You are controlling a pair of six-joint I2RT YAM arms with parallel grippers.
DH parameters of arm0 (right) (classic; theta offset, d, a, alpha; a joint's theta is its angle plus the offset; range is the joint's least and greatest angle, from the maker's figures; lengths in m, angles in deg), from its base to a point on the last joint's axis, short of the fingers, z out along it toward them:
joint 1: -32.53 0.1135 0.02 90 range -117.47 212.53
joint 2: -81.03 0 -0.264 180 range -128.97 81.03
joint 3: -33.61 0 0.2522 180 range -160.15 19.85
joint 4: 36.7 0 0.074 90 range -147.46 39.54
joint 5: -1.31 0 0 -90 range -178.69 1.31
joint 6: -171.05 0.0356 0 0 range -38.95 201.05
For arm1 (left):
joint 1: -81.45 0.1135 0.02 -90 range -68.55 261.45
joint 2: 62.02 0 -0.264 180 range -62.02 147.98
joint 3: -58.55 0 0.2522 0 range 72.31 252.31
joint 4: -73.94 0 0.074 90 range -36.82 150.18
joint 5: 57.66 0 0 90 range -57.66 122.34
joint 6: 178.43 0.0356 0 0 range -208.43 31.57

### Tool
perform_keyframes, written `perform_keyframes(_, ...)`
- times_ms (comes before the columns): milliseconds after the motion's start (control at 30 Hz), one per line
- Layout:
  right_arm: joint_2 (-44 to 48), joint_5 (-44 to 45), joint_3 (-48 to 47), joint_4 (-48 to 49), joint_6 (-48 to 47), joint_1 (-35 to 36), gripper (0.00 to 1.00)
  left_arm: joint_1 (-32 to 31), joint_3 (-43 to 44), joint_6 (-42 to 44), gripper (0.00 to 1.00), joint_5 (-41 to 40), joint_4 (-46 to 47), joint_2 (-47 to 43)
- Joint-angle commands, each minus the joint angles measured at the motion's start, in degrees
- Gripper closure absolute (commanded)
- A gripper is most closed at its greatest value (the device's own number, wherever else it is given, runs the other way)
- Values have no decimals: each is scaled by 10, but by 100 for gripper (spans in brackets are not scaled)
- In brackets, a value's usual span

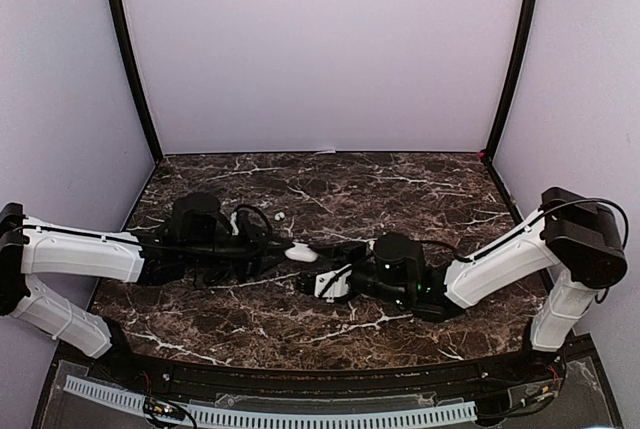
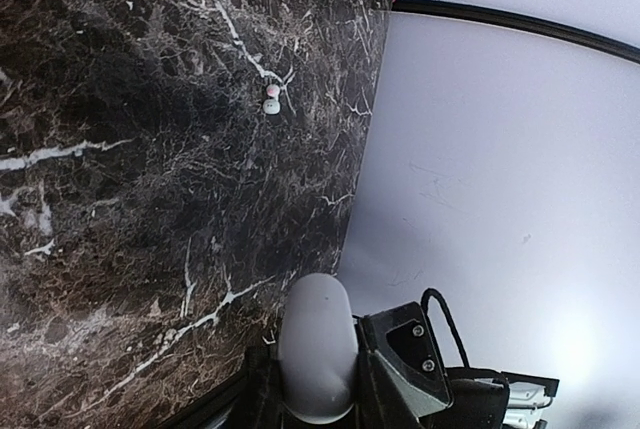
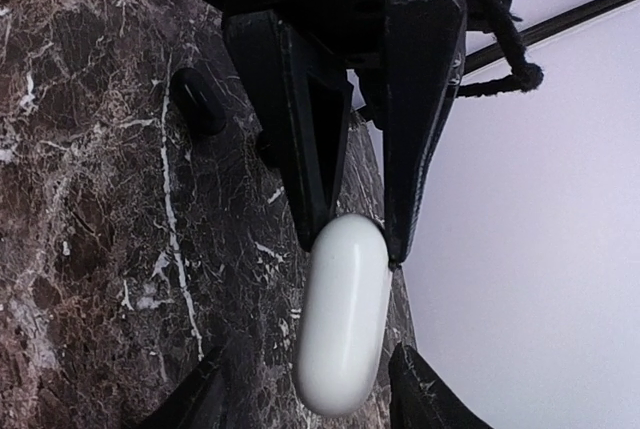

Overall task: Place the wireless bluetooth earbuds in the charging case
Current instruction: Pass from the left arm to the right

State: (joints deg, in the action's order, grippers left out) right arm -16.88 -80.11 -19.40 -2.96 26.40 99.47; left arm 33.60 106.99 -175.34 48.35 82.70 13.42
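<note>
Nearest in the left wrist view, the white charging case (image 2: 318, 349) is clamped by the left gripper (image 2: 320, 389); 2 white earbuds lie well away on the table (image 2: 120, 249). In the right wrist view, the right gripper (image 3: 312, 404) is seen with jaws apart, flanking the shut-looking case. From above, both grippers are seen meeting mid-table. Handing the case to the right gripper is judged the step in hand; closure of the right jaws on it is called for next.

Dark marble table (image 1: 400, 179), plain lilac walls (image 1: 320, 49), black posts (image 1: 130, 59)

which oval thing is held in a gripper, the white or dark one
The white oval case, clamped at one end by the left gripper. The dark oval thing lies loose on the marble table, nothing touching it.
</note>
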Motion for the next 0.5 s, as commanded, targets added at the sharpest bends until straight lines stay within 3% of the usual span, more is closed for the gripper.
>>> perform_keyframes(0,-19,1,-31,11,-4,-9,51,-2,6,-21,91,-3,-35,-14)
perform_keyframes(267,-46,-6,-64,-30,-20,-16,57,-2,5,-40,91,-3,-52,-16)
perform_keyframes(467,-49,-5,-85,-63,-17,-15,77,-1,-2,-44,91,-3,-37,-15)
